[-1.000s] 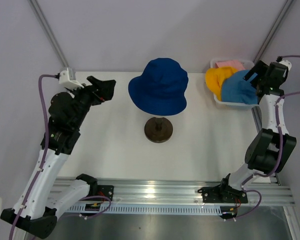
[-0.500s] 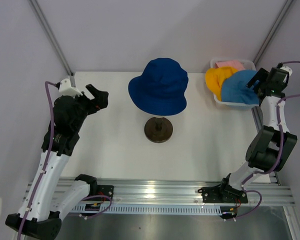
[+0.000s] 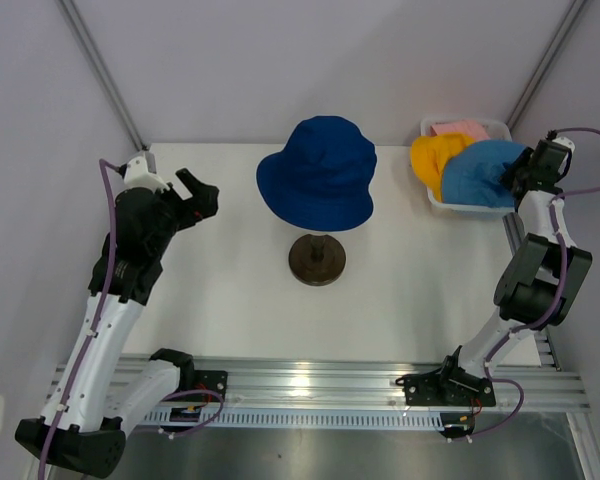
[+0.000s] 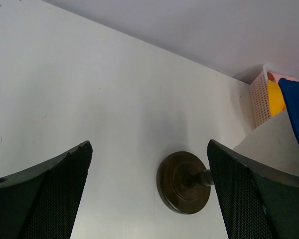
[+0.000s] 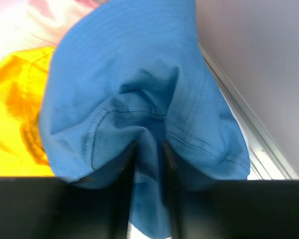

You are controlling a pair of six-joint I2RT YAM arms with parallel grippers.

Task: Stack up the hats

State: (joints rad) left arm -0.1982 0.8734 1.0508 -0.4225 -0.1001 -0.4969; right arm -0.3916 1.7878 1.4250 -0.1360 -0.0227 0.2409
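Observation:
A dark blue hat (image 3: 318,172) sits on a mannequin head whose dark round base (image 3: 316,259) stands mid-table. At the back right, a light blue hat (image 3: 480,175), a yellow-orange hat (image 3: 436,155) and a pink hat (image 3: 460,129) lie in a white basket (image 3: 440,202). My right gripper (image 3: 520,172) is at the light blue hat's right edge. In the right wrist view its fingers are shut on a bunched fold of that hat (image 5: 129,84). My left gripper (image 3: 202,190) hangs open over the table's left side, holding nothing.
The left wrist view shows the dark base (image 4: 183,181), the cream head (image 4: 269,144) above it and the basket (image 4: 259,102) beyond. Grey walls close in the table on the left, back and right. A metal rail runs along the near edge.
The right gripper moved down and toward the front and closed on the light blue hat. The left arm stayed over the table's left side, still open.

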